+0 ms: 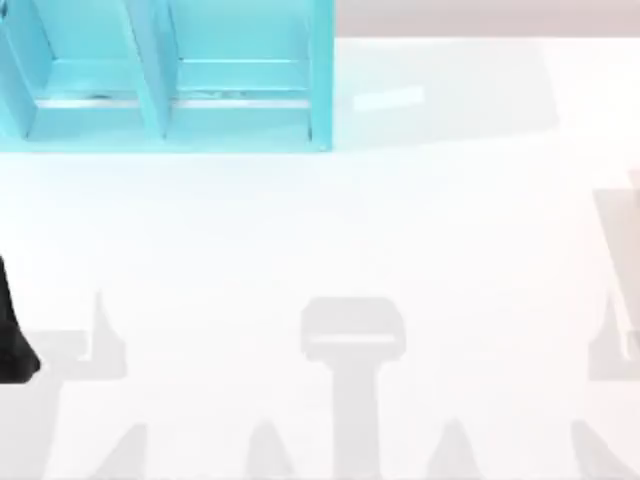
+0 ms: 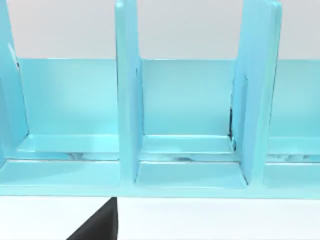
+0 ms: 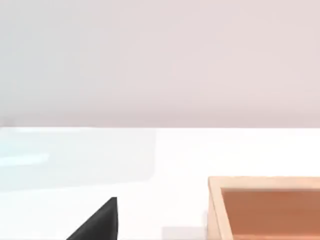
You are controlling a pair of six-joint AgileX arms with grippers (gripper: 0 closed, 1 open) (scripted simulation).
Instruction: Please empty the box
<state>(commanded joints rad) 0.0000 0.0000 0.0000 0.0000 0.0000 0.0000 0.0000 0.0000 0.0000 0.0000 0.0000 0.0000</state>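
The box (image 3: 265,205) is a light wooden open tray with an orange inside, seen in the right wrist view. Its far rim, left rim and part of one inner wall show, and what it holds is cut off at the picture's edge. A black wedge of my right gripper (image 3: 100,222) sits low in that view, apart from the box. A dark piece of my left arm (image 1: 15,335) juts in at the top view's left edge. A black wedge of my left gripper (image 2: 100,222) shows in the left wrist view, in front of the rack and not touching it.
A cyan rack (image 1: 165,75) with upright dividers (image 2: 127,95) stands at the table's back left, and its compartments look bare. The white table (image 1: 330,230) carries grey shadows of the arms along its front.
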